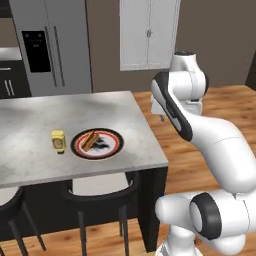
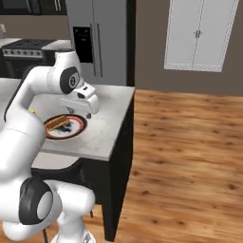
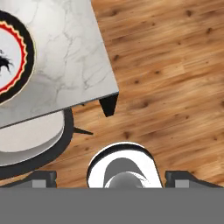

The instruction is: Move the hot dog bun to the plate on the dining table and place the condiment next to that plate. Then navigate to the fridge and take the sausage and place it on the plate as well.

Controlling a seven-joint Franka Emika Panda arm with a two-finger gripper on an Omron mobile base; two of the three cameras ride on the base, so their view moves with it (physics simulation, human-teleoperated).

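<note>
Resting on plate (image 1: 114, 148) — bun (image 1: 88, 140) only

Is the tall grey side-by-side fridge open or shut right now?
Shut. Both doors of the tall grey fridge sit flush, handles meeting at the centre seam, no white shelves showing.

arm (image 1: 200, 130) folded up high, elbow bent, wrist pointing straight down, gripper (image 3: 111, 178) empty, jaws spread wide apart

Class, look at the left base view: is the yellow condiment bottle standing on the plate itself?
No. The condiment stands on the dining table just beside the plate, while only the hot dog bun lies on it.
</note>
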